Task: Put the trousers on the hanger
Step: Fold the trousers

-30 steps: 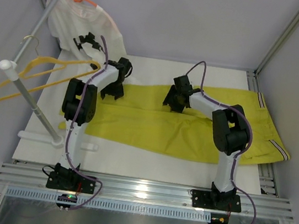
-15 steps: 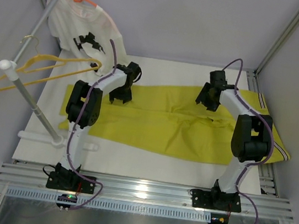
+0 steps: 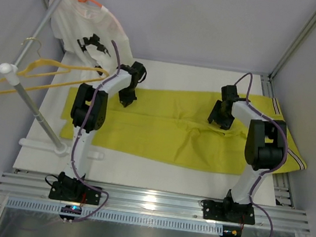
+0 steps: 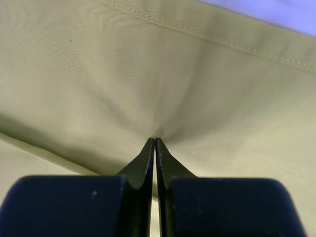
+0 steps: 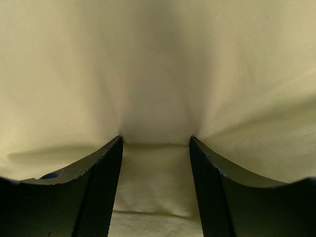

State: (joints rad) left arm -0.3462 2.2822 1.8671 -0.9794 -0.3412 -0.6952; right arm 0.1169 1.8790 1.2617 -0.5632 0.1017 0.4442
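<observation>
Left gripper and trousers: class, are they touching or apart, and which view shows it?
Touching. The left wrist view shows the left gripper, jaws shut, pinching the trousers; the cloth puckers toward its tips.

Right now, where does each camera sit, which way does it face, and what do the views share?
Top external: above and behind the bases, looking down on the table; both arms show whole, left tool and right tool on the trousers.
Left wrist: on the left wrist, looking along its shut fingers at pinched yellow-green cloth.
Right wrist: on the right wrist, looking between its parted fingers at cloth.
Shared: all three show the trousers; the top view shows both tools too.
</observation>
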